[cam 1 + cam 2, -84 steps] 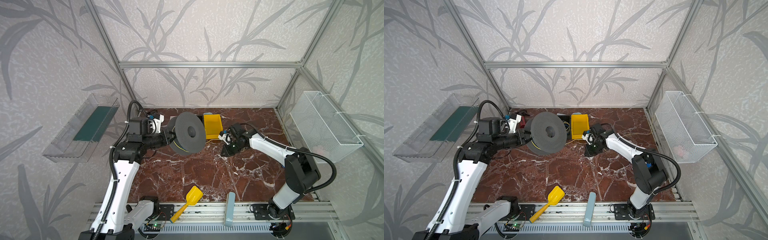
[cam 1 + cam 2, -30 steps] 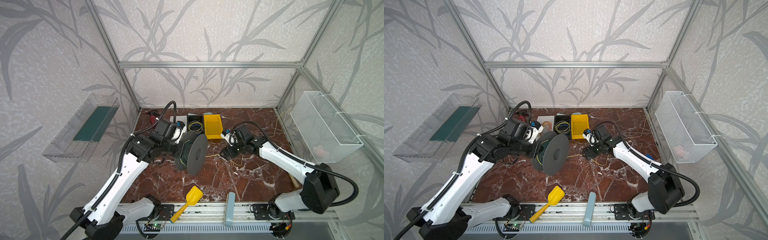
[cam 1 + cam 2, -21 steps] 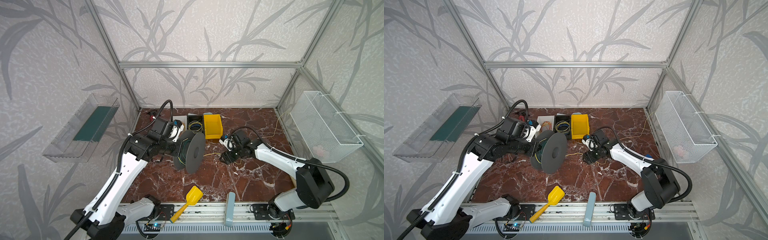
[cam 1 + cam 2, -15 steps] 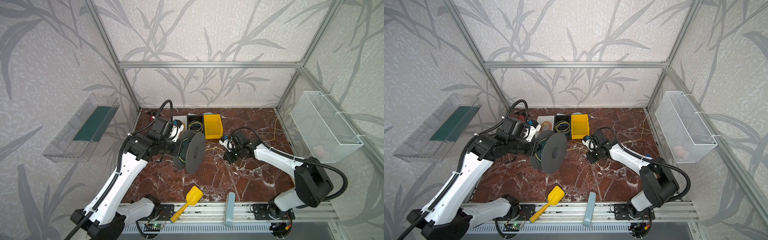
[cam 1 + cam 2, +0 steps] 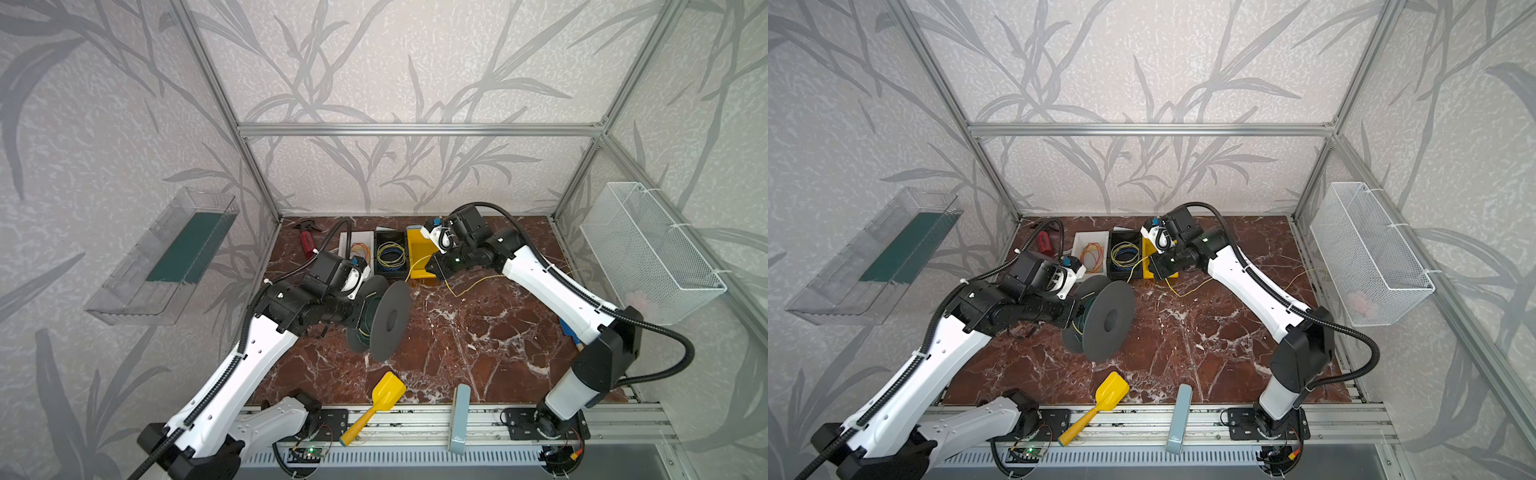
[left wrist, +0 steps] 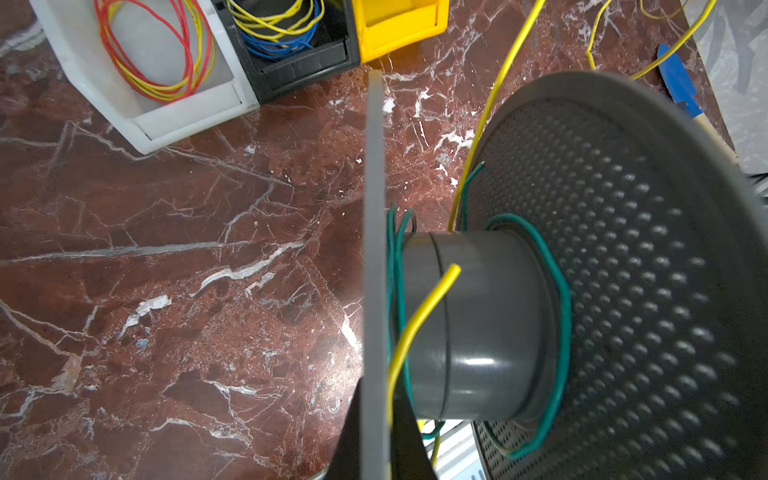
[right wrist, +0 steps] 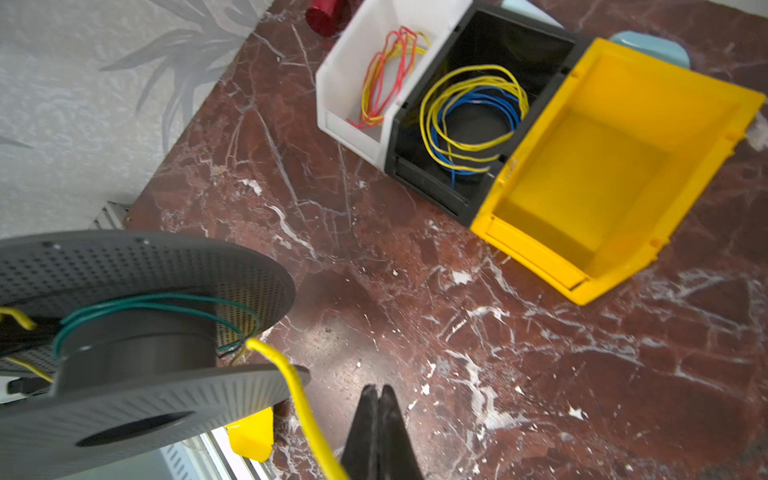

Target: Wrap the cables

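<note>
Three bins stand in a touching row at the back of the bench [image 5: 478, 345]. The white bin [image 7: 338, 83] holds a red-and-yellow wire coil [image 7: 376, 89], the black bin [image 7: 428, 187] holds a blue-and-yellow coil [image 7: 473, 85], and the yellow bin [image 7: 532, 253] shows only its bare floor.

The left tool [image 6: 376, 424] is clamped on one flange of the grey spool [image 5: 390, 320], whose hub carries green wire [image 6: 561, 316]. The pale-yellow wire [image 7: 297, 386] runs from the spool past the right tool [image 7: 377, 399]. That tool's fingers are pressed together, but I cannot tell whether they nip the wire.

No legible text anywhere. Pale blue bar [image 5: 460, 415] on the front rail carries a small mark, too small to read. Yellow bin [image 7: 623, 232] embossing is blurred.
</note>
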